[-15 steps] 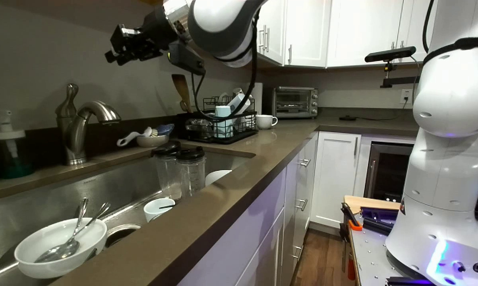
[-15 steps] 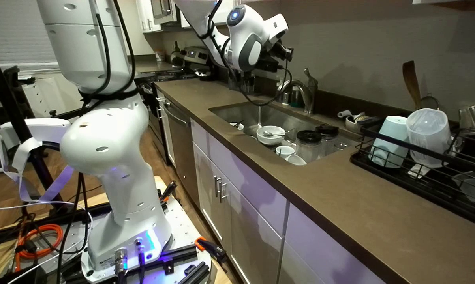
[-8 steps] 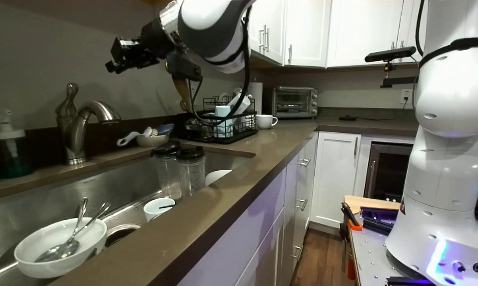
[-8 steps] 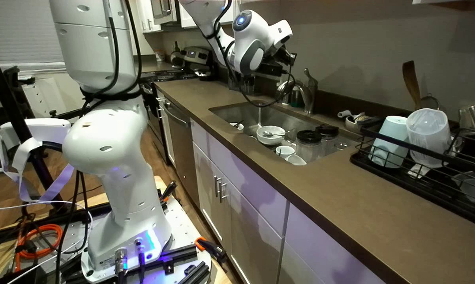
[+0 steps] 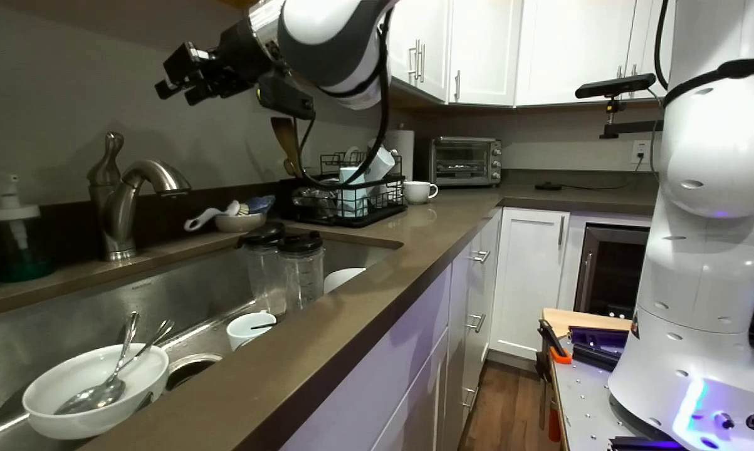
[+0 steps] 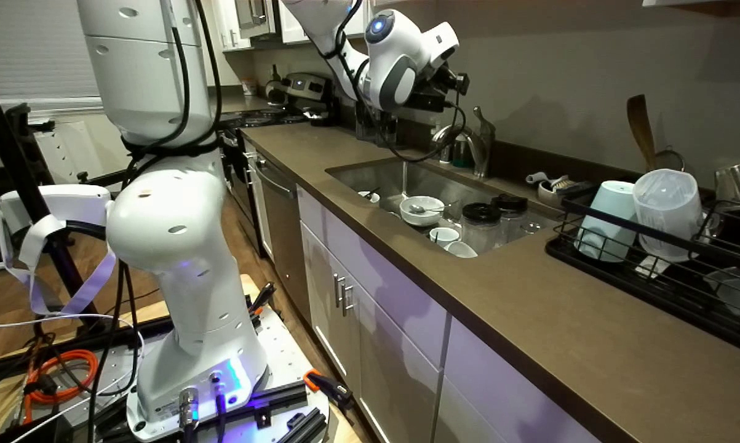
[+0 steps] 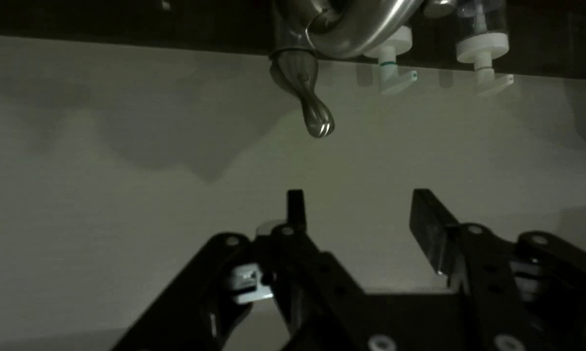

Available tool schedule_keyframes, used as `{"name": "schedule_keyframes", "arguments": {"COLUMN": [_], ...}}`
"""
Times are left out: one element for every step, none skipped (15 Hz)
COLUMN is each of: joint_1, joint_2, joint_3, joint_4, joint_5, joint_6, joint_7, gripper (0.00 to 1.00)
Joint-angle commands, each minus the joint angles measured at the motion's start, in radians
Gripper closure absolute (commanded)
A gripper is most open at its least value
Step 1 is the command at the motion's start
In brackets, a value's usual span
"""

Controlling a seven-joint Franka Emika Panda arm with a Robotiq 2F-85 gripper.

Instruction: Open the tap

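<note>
Closer to the wall (image 5: 51,81) than half a second ago, the arm (image 6: 176,209) has also risen a little in both exterior views. The worktop (image 5: 345,313) frames the sink (image 5: 163,294); behind that, in an exterior view, the tap (image 5: 118,210) stands at seven o'clock from the arm's far end, its pose unchanged, no stream beneath it. The end effector (image 7: 357,207) is released, jaws well apart, nothing between them. In the upside-down wrist view the handle (image 7: 306,90) sits at eleven o'clock from that gap, untouched. So the shift looks like lining up above the handle, with the turning not yet begun; the next move probably calls for coming down around or against it, and staying this high would pass over it.
</note>
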Motion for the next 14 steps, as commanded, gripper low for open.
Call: {"name": "schedule_keyframes", "arguments": {"joint_1": [0.087,0.124,0.134,0.146,0.159,0.176,0.193,0.210,0.229,0.247,0.302,0.319,0.343,0.364], "joint_2": [0.050,0.067,0.081,0.100,0.115,0.132,0.148,0.167,0.185,0.201,0.208,0.222,0.234,0.248], "joint_3": [-0.100,-0.139,-0.150,-0.162,-0.173,-0.189,-0.205,-0.222,-0.240,-0.256,-0.332,-0.348,-0.372,-0.393], "joint_4": [0.093,0.117,0.136,0.152,0.166,0.172,0.181,0.189,0.198,0.207,0.209,0.219,0.227,0.243], "joint_5": [-0.005,-0.004,-0.001,0.002,0.002,0.003,0.002,0.002,0.002,0.001,-0.087,-0.100,-0.111,-0.119], "joint_6": [0.000,0.000,-0.001,-0.001,-0.001,-0.001,-0.001,-0.001,-0.001,-0.001,-0.002,-0.004,-0.002,-0.001], "joint_7": [-0.068,-0.073,-0.085,-0.090,-0.091,-0.096,-0.100,-0.103,-0.104,-0.100,-0.008,-0.005,0.001,0.006], "gripper": [0.11,0.04,0.01,0.00,0.00,0.00,0.00,0.00,0.00,0.00,0.00,0.12,0.27,0.33]}}
